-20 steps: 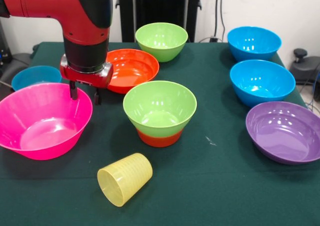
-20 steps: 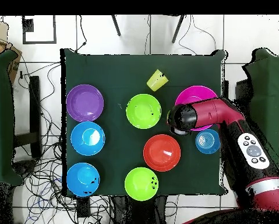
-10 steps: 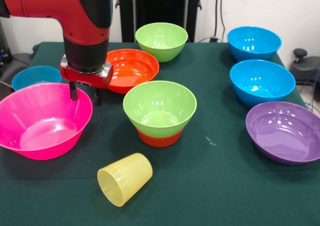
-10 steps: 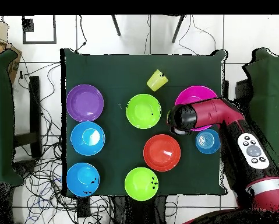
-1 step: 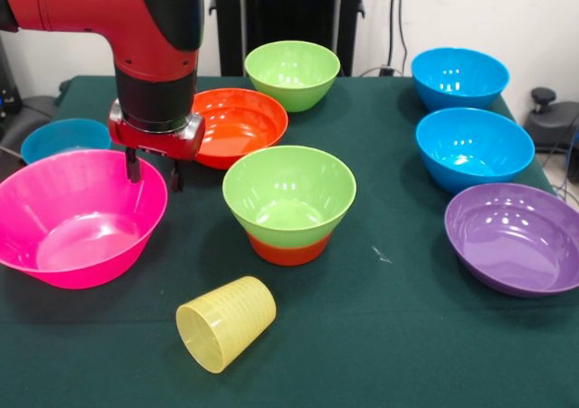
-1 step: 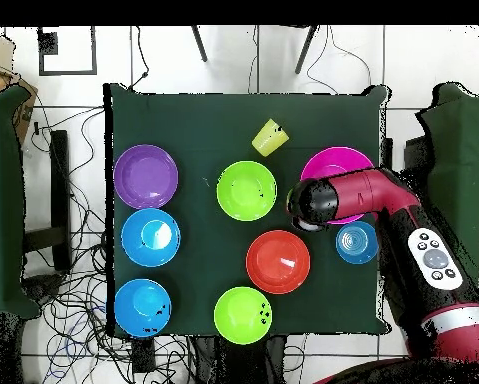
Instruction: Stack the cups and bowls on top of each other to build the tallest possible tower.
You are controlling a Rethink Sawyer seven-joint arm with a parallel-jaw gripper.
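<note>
At counter (image 5: pixel 398 354) centre: tower (image 5: pixel 289 204) only two high, green on orange. Pincer (image 5: pixel 154 169) at its 9 o'clock, open astride pink bowl (image 5: pixel 77 218) rim. Cup (image 5: pixel 225 322) on its side at 6; seven bowls loose.

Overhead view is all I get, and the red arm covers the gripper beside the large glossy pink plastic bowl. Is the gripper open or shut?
Observer: Open. The gripper hangs at the large glossy pink plastic bowl, and it appears to have one finger inside the rim and the other outside.
Operator: Does the lime green plastic bowl at the table's middle sit on the cloth?
Observer: No. The lime green plastic bowl is nested in a small orange plastic bowl, which it hides from above.
Operator: And the pale-yellow ribbed plastic tumbler?
Observer: The pale-yellow ribbed plastic tumbler lies on its side, with its open mouth towards the front camera.
</note>
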